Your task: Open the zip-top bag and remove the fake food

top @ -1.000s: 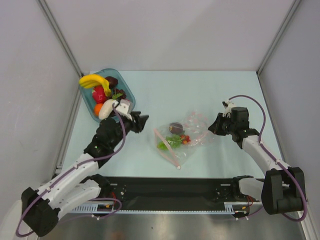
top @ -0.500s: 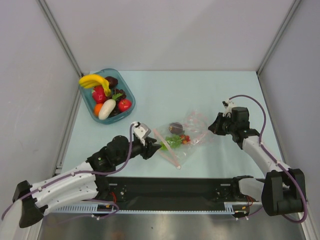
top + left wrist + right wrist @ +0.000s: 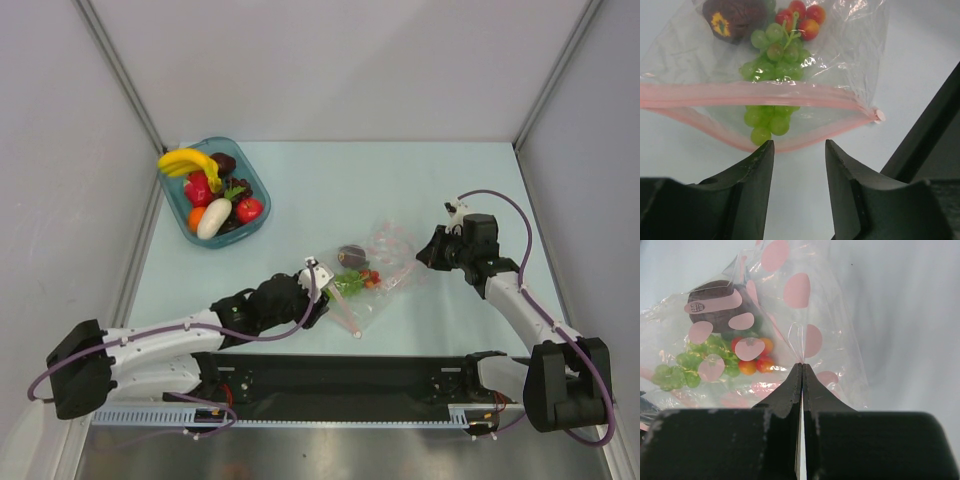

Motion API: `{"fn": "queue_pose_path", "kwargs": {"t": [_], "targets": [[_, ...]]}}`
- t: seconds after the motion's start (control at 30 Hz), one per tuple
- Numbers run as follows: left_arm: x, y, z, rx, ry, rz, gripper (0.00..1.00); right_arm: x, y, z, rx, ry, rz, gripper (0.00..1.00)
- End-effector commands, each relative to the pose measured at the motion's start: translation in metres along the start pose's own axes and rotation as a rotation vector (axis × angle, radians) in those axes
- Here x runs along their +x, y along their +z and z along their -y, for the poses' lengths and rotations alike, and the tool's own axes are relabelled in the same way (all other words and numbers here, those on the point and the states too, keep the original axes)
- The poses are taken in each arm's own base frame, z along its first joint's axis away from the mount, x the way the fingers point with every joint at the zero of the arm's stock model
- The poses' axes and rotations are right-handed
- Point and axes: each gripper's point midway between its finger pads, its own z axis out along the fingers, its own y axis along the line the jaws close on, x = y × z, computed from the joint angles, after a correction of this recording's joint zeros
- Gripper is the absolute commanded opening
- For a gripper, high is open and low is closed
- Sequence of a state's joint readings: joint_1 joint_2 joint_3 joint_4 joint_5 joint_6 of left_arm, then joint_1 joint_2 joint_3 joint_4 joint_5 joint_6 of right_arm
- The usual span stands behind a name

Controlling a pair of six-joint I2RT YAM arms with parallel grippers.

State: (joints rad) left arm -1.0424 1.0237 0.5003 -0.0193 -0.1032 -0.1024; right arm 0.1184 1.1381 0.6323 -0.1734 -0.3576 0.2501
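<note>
Right, pale tabletop (image 3: 420, 180) takes most of the top view, w/ grey walls (image 3: 330, 70) round it. Left arm (image 3: 160, 345) lies low along the near edge, reaching in twd centre; right arm (image 3: 520, 300) comes in from the right side.

Teal tray (image 3: 258, 183) sits far left, well apart from both arms. Some of the fake food (image 3: 215, 195) is piled in it: yellow banana (image 3: 185, 160) at the far end, white oval piece (image 3: 212, 220), orange (image 3: 196, 213), a red apple-like piece (image 3: 248, 209), plus darker bits I can't make out.

Zip-top bag (image 3: 385, 265) lies at tabletop centre, btw the two arms, mouth twd the left arm. Pink ovals show on its film in the right wrist view.

Left fingers (image 3: 757, 170) are spread apart w/ nothing btw them, tips just short of the bag's mouth. Right fingers (image 3: 785, 400) are clamped tight on a pinch of the bag's clear film at the end away from the zip, film drawn into a small peak.

Pinkish zip strip (image 3: 740, 94) is parted: two lips apart in the middle, meeting at one end by a small white stop (image 3: 880, 115).

Inside the bag:
- green grapes (image 3: 772, 65), bunch reaching down into the open mouth
- dark purple piece (image 3: 735, 17), deeper in
- a few small red-orange round pieces (image 3: 809, 29) beside it
</note>
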Motion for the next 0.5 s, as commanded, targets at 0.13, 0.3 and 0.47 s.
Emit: {"fn": "queue_pose_path", "kwargs": {"t": [0.13, 0.3, 0.47], "targets": [[-0.039, 0.015, 0.001, -0.012, 0.128, 0.117, 0.65, -0.01, -0.002, -0.008, -0.032, -0.026, 0.03, 0.0], [-0.044, 0.026, -0.002, -0.03, 0.198, 0.141, 0.73, -0.011, -0.002, -0.009, -0.04, -0.025, 0.028, 0.0], [-0.033, 0.046, -0.005, -0.043, 0.245, 0.082, 0.77, -0.01, -0.002, -0.011, -0.048, -0.028, 0.023, 0.0]]}}
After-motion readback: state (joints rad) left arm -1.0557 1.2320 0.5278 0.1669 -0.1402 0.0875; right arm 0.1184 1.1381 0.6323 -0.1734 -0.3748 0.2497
